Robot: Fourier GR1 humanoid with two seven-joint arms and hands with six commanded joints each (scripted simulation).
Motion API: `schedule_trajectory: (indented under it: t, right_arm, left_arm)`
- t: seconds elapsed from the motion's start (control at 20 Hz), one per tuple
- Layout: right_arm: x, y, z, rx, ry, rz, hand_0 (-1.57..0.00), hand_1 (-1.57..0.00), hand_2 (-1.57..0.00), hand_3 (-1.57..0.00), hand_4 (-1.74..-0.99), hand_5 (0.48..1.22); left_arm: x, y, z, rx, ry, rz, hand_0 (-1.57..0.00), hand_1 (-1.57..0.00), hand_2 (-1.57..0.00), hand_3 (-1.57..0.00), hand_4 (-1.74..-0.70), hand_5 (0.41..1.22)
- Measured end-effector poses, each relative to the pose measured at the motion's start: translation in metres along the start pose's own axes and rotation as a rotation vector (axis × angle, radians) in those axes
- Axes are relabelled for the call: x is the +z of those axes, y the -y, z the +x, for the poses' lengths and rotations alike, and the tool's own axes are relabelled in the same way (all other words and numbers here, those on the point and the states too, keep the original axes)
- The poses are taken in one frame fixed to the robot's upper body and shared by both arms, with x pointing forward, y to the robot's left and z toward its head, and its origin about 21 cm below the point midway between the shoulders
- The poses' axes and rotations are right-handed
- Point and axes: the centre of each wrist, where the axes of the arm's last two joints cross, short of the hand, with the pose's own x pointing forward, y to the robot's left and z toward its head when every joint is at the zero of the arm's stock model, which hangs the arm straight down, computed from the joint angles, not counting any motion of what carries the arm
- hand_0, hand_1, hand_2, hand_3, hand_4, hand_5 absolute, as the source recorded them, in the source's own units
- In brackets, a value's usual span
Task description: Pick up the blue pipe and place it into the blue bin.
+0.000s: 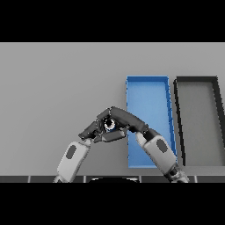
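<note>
The blue pipe (109,125) shows end-on as a small round ring, left of the blue bin (147,94). My right hand (127,118) reaches in from the lower right across the bin's left wall. Its fingers arch over the pipe and curl round it. My left hand (92,130) comes from the lower left and is curled round the pipe, its thumb under the pipe. Most of the pipe's body is hidden by the two hands. The bin is a long open tray with nothing in the part I can see.
A dark grey bin (200,118) of similar shape stands right of the blue bin, almost touching it. My right forearm (159,151) covers the blue bin's near right corner. Grey table (61,88) spreads to the left and back.
</note>
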Motion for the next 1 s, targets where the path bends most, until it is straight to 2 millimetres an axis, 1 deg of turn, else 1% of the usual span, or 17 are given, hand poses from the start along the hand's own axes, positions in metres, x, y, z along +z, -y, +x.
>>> schedule_trajectory:
  t: [0.1, 0.2, 0.25, 0.3, 0.35, 0.4, 0.45, 0.55, 0.6, 0.65, 0.7, 0.75, 0.8, 0.9, 1.0]
  right_arm:
    - [-0.001, -0.001, 0.0, -0.003, 0.012, 0.0, -1.43, -1.43, -1.43, -1.3, -1.665, 0.987]
    - [-0.002, -0.006, -0.001, 0.015, 0.027, -0.003, -1.48, -1.48, -1.48, -1.4, -1.692, 1.071]
    - [-0.001, -0.006, -0.002, 0.018, 0.051, -0.003, -1.5, -1.5, -1.5, -1.43, -1.702, 1.101]
    - [-0.003, -0.006, -0.003, 0.021, 0.056, 0.002, -1.51, -1.51, -1.51, -1.46, -1.71, 1.125]
    - [-0.003, -0.004, -0.002, 0.027, 0.038, 0.0, -1.52, -1.52, -1.53, -1.48, -1.716, 1.144]
    - [-0.001, -0.008, -0.002, 0.011, 0.055, -0.002, -1.53, -1.53, -1.53, -1.5, -1.721, 1.16]
    - [0.0, -0.006, -0.003, 0.003, 0.049, -0.013, -1.54, -1.54, -1.54, -1.52, -1.725, 1.172]
    - [-0.003, -0.012, -0.004, 0.002, 0.062, -0.029, -1.55, -1.55, -1.55, -1.54, -1.731, 1.19]
    - [-0.003, -0.01, -0.003, 0.005, 0.073, -0.041, -1.56, -1.56, -1.56, -1.54, -1.733, 1.196]
    - [-0.003, -0.011, -0.001, 0.019, 0.056, -0.04, -1.56, -1.56, -1.56, -1.55, -1.734, 1.201]
    - [-0.003, -0.012, -0.001, 0.022, 0.06, -0.042, -1.56, -1.56, -1.56, -1.55, -1.736, 1.205]
    - [-0.002, -0.013, 0.0, 0.015, 0.062, -0.043, -1.56, -1.56, -1.56, -1.56, -1.737, 1.208]
    - [0.0, -0.015, 0.001, 0.011, 0.059, -0.049, -1.56, -1.56, -1.56, -1.56, -1.738, 1.211]
    - [-0.003, -0.015, 0.002, 0.012, -0.008, -0.058, -1.57, -1.57, -1.57, -1.56, -1.739, 1.214]
    - [-0.003, -0.016, 0.004, 0.023, -0.014, -0.065, -1.57, -1.57, -1.57, -1.57, -1.74, 1.217]
  left_arm:
    - [-0.002, 0.004, 0.002, 0.026, 0.011, -0.008, -1.57, -1.57, -1.57, -1.46, -1.71, 1.221]
    - [-0.004, 0.0, 0.002, 0.018, 0.026, -0.004, -1.57, -1.57, -1.57, -1.44, -1.72, 1.221]
    - [-0.006, -0.001, 0.004, 0.01, 0.023, -0.004, -1.57, -1.57, -1.57, -1.44, -1.73, 1.221]
    - [-0.003, -0.001, 0.004, 0.009, 0.015, -0.002, -1.57, -1.57, -1.57, -1.43, -1.73, 1.221]
    - [-0.004, -0.001, 0.003, 0.007, 0.031, 0.006, -1.57, -1.57, -1.57, -1.43, -1.73, 1.221]
    - [-0.004, -0.001, 0.004, 0.002, 0.039, -0.001, -1.57, -1.57, -1.57, -1.43, -1.73, 1.221]
    - [-0.005, 0.0, 0.003, -0.003, 0.038, 0.002, -1.57, -1.57, -1.57, -1.42, -1.73, 1.221]
    - [0.002, -0.003, 0.002, -0.021, 0.044, 0.018, -1.57, -1.57, -1.57, -1.45, -1.72, 1.221]
    - [0.001, -0.006, 0.004, -0.056, 0.061, 0.034, -1.46, -1.34, -1.29, -1.17, -1.6, 1.221]
    - [0.001, -0.003, 0.002, -0.077, 0.06, 0.043, -1.17, -1.07, -1.03, -0.93, -1.47, 1.221]
    - [0.004, -0.006, 0.004, -0.083, 0.046, 0.017, -0.94, -0.86, -0.83, -0.75, -1.37, 1.221]
    - [0.003, -0.007, 0.004, -0.093, 0.05, -0.026, -0.75, -0.69, -0.66, -0.6, -1.28, 1.221]
    - [0.004, -0.009, 0.005, -0.114, 0.038, -0.051, -0.6, -0.55, -0.53, -0.48, -1.21, 1.221]
    - [0.005, -0.01, 0.002, -0.158, -0.006, -0.061, -0.38, -0.35, -0.34, -0.3, -1.08, 1.029]
    - [0.007, -0.007, 0.004, -0.147, -0.049, -0.039, -0.24, -0.22, -0.22, -0.19, -1.02, 0.848]
